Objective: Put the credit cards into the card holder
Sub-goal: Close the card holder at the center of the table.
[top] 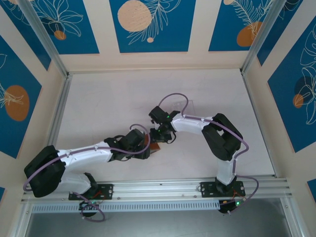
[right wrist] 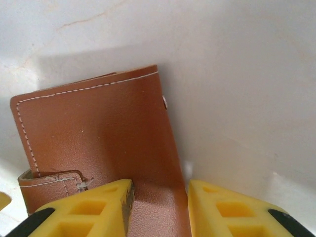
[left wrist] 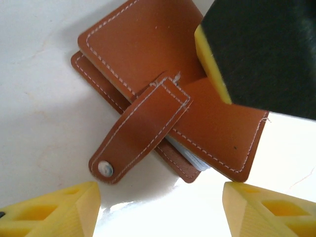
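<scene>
- Lying folded on the white counter, the brown wallet had its strap hanging loose and its snap unfastened.
- Just beside it, the left end effector hung spread wide, pinching nothing.
- Over the wallet's edge, the right end effector stood parted; one of its fingers hid a wallet corner.
- At the fold, pale layers peeked out, too cramped to tell whether they were cards.
- From overhead, the arms covered nearly all of the wallet.

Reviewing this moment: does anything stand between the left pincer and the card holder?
Nothing visible does. The left pincer hangs open just short of the card holder, with only bare table between them. A finger of the right pincer overlaps the holder's far corner, away from that path.
</scene>
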You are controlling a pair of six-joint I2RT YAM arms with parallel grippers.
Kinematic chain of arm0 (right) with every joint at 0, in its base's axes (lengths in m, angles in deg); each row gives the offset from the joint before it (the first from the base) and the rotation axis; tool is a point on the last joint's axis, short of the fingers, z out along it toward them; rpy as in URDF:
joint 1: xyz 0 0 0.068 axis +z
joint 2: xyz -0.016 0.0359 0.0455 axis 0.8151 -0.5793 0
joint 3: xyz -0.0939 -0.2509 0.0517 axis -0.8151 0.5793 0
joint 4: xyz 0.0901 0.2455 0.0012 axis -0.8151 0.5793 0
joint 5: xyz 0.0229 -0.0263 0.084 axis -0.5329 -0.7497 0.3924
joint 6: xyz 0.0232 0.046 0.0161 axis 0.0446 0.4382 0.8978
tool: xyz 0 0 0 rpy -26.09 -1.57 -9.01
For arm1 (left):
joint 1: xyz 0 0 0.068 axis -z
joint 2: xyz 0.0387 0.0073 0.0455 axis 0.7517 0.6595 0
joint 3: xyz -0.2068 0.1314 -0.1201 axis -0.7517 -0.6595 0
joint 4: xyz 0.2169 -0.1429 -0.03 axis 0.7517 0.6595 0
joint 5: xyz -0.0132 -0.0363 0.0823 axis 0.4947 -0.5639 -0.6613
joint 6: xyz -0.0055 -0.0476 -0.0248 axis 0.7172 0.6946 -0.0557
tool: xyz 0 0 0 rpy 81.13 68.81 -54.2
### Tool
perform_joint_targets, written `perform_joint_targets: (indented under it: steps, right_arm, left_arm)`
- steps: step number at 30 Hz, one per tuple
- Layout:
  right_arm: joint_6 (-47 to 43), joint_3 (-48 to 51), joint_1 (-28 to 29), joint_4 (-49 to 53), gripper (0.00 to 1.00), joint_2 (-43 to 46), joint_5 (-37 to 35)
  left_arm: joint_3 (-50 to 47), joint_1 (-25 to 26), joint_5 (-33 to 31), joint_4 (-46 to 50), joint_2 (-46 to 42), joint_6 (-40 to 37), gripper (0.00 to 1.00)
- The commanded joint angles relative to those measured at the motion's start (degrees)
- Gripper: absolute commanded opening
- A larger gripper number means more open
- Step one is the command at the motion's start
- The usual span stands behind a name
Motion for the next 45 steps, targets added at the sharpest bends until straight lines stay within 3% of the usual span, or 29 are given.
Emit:
perform_joint_targets:
  steps: [1, 18, 22, 29, 35, 45]
  right_arm:
    - [-1.3, -0.31, 2.17, 3.28, 0.38, -3.59, -2.61]
    - [-1.97, 0.05, 2.5, 3.84, 0.39, -6.59, -3.96]
    - [-2.31, 0.39, 2.27, 3.57, 0.39, -5.74, -3.27]
    - [-3.1, 0.66, 2.14, 3.49, 0.39, -4.03, -1.97]
    - [-4.65, 1.59, 1.01, 1.56, 0.42, -2.43, 2.44]
    - [-5.79, 3.74, -2.75, -4.26, 0.47, -0.21, 14.39]
  left_arm:
    - [2.54, -1.02, -2.66, 0.5, 1.62, 1.64, 0.68]
    - [-1.7, -3.86, 0.77, -5.08, -5.92, 2.64, 0.68]
    - [0.5, -4.17, -2.14, -1.13, -2.23, 1.72, 0.64]
    - [1.85, -4.47, -3.38, -3.23, 5.67, 0.2, 0.54]
    - [-1.34, -4.43, -6.0, -3.65, 7.97, 1.51, 0.46]
    - [-7.68, -3.96, -4.96, -7.29, 7.75, 4.12, 0.42]
